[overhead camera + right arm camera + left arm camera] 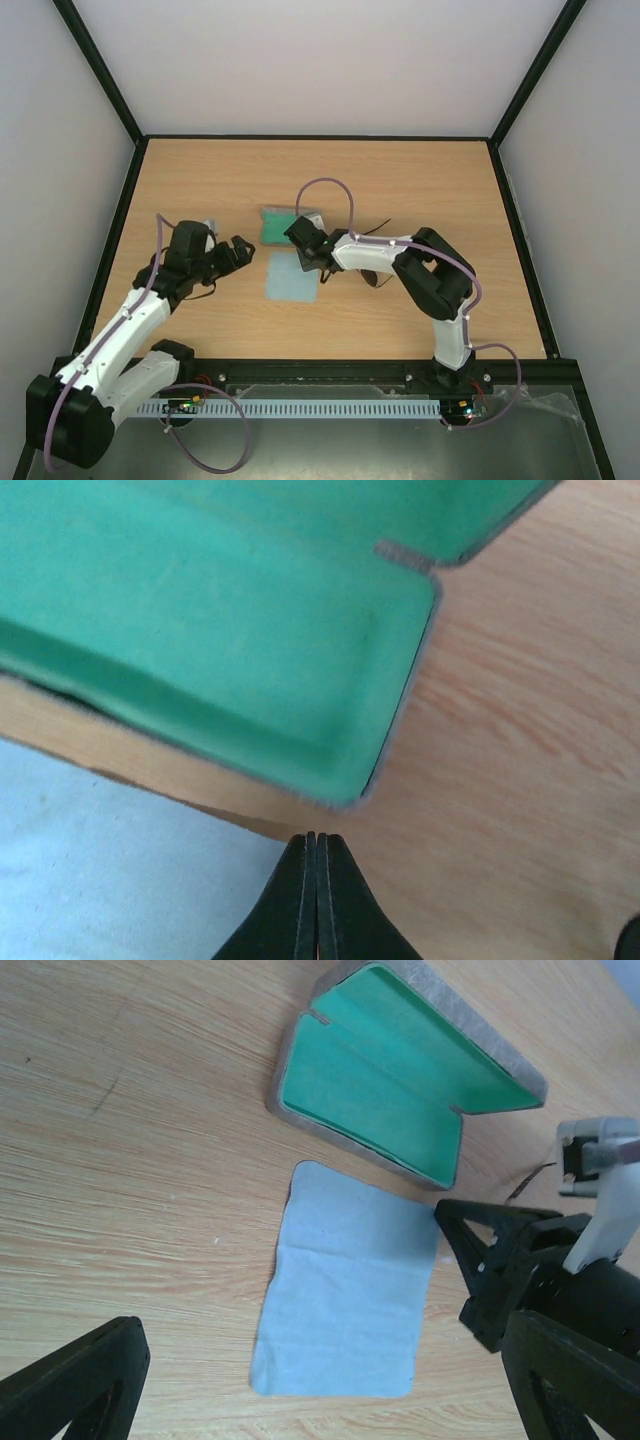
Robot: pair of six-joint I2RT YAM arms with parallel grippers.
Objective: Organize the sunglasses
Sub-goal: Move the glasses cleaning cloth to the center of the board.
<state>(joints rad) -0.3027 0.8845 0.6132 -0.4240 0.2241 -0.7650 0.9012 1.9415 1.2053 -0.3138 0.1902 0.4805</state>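
The sunglasses (372, 279) lie right of centre, mostly hidden under my right arm; a thin dark temple arm sticks out behind it, and a dark sliver also shows in the left wrist view (530, 1176). The grey case (278, 225) lies open with its green lining up, also seen in the left wrist view (400, 1070) and the right wrist view (210, 630). My right gripper (320, 263) is shut and empty, its tip (317, 838) low over the table between the case corner and the light blue cloth (292, 277). My left gripper (236, 252) is open and empty, left of the cloth (345, 1300).
The wooden table (440, 190) has a black raised rim (130, 210) and white walls on three sides. The right arm's wrist (560, 1290) hangs by the cloth's right edge. A purple cable (335, 190) loops above the case.
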